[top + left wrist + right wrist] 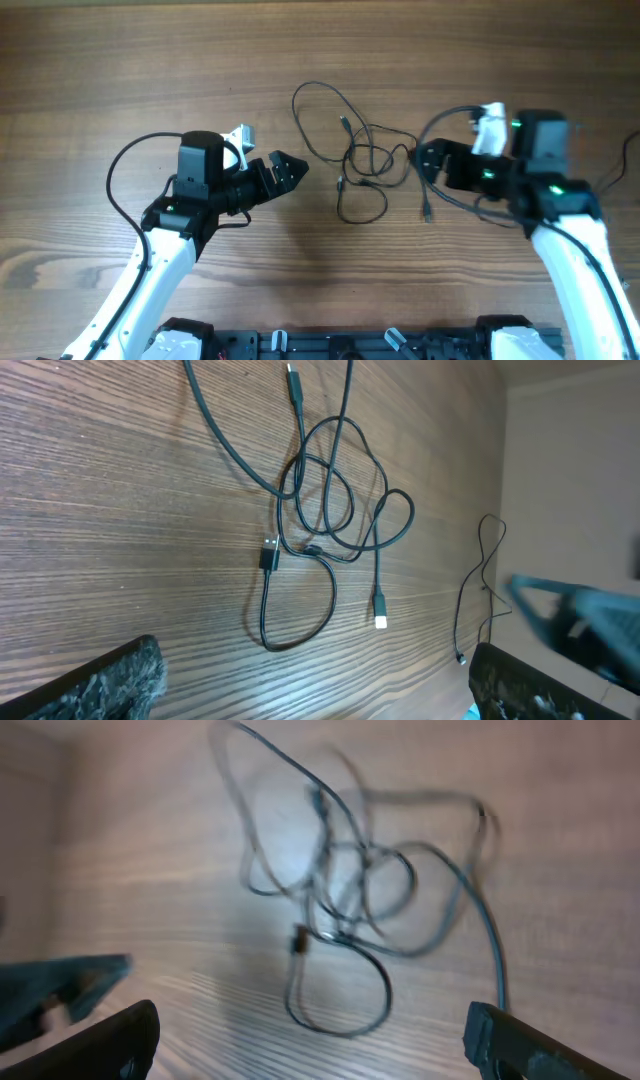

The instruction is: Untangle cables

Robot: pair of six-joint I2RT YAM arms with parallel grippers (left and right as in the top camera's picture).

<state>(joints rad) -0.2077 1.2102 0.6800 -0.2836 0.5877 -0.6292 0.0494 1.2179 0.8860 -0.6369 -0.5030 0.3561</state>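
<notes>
The cables (362, 158) lie in a loose tangle of loops mid-bench (120, 60), slightly nearer the far edge, between the left gripper (290, 170) and the right gripper (422, 160), both with fingers spread apart and holding nothing, the right one just beside the tangle.

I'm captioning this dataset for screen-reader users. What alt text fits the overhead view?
A loose tangle of thin black cables lies in the middle of a wooden table. The left gripper points at it from the left without touching it, and the right gripper sits at its right edge.
</notes>
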